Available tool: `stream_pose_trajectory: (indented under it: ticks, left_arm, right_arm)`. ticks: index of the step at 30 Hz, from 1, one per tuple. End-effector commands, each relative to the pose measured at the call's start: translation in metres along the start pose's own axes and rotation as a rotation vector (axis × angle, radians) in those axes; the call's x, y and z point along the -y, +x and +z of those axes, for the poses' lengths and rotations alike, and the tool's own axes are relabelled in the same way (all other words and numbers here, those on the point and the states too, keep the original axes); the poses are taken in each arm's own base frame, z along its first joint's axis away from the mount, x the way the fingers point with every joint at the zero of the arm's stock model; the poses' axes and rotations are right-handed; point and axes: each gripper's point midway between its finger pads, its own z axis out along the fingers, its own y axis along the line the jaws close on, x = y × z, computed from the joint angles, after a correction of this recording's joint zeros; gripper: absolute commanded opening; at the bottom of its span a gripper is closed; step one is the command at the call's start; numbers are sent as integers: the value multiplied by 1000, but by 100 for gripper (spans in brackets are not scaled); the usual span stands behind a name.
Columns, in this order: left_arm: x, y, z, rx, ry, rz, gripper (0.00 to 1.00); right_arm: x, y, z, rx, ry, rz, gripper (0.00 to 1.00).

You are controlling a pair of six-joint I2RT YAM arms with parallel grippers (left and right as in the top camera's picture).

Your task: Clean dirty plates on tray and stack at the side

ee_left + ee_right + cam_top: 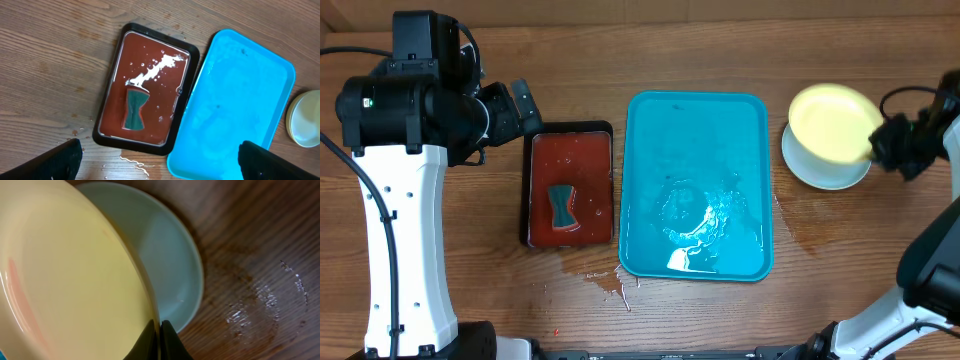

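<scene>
– While the blue tray (695, 185) lies bare of plates, with only water pooled in it, where does the risk sit?

– Off at the right side of the table (720, 40). The yellow plate (835, 122) hangs, seemingly tilted, partly over the pale blue plate (825, 172), which rests on the wood right beside the blue tray. It is held only by its rim, so a wet edge could slide out of that thin pinch. The yellow plate would then clatter down or knock the lower one askew.

– Anything else?

– Released while it leans like that, it may land off-centre and leave the stack crooked. Drops on the wood just beside the pale blue plate could also let it skid under a push. Whether a third plate lies underneath cannot be told.

– And the arms?

– The right arm reaches in from the table's right edge. The right gripper (160, 335) is clamped on the yellow plate's rim, its fingers (146, 345) drawn together with the edge between them. The left arm is held up near the far left, beside the small dark red tray (570, 150) with the sponge (561, 206) in it. The left gripper (161, 162) hangs free, fingers wide apart and holding nothing.
</scene>
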Motion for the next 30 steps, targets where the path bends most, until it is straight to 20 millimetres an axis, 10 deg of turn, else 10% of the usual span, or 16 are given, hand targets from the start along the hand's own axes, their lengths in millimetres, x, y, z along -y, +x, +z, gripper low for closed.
stream_pose_trajectory:
  ticks: [1, 8, 16, 17, 18, 24, 30]
  left_arm:
    - [-1, -3, -4, 20, -4, 19, 100]
    - [-1, -3, -4, 20, -4, 19, 100]
    - [-1, -3, -4, 20, -4, 19, 100]
    - [-1, -3, -4, 20, -4, 19, 100]
    - [-1, -3, -4, 20, -4, 19, 100]
    - [-1, -3, -4, 20, -4, 18, 100]
    - [-1, -3, -4, 20, -4, 19, 100]
  right_arm:
    - [3, 13, 13, -45, 4, -6, 9]
    - [-16, 26, -2, -37, -25, -55, 45]
    - [-114, 131, -121, 63, -409, -629, 56]
    - [-120, 149, -133, 81, -430, -705, 68]
    - [-123, 165, -142, 93, -443, -768, 100]
    - [-135, 262, -185, 65, -564, -975, 100]
    - [-129, 296, -191, 38, -571, -1082, 100]
